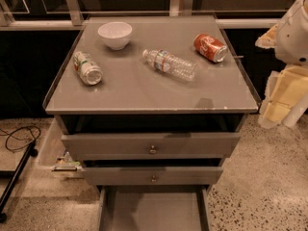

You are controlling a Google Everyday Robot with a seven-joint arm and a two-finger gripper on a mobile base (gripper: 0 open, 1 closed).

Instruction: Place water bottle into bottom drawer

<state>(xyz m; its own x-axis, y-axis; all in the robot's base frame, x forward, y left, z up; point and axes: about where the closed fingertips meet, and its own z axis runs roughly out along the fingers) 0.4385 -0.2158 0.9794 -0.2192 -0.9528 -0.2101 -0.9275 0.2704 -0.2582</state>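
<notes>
The water bottle (170,64) lies on its side on the grey cabinet top (144,93), near the middle, white cap toward the back left. The bottom drawer (153,210) stands pulled out at the lower edge of the view, and its flat grey floor is bare. My gripper (280,102) hangs at the far right, off the cabinet's right edge, higher than the top and well apart from the bottle. It holds nothing that I can see.
A white bowl (115,34) sits at the back left. A silver-green can (87,68) lies at the left. An orange-red soda can (210,47) lies at the back right. The two upper drawers (152,146) with round knobs are slightly ajar. A black cable (17,137) lies on the floor at the left.
</notes>
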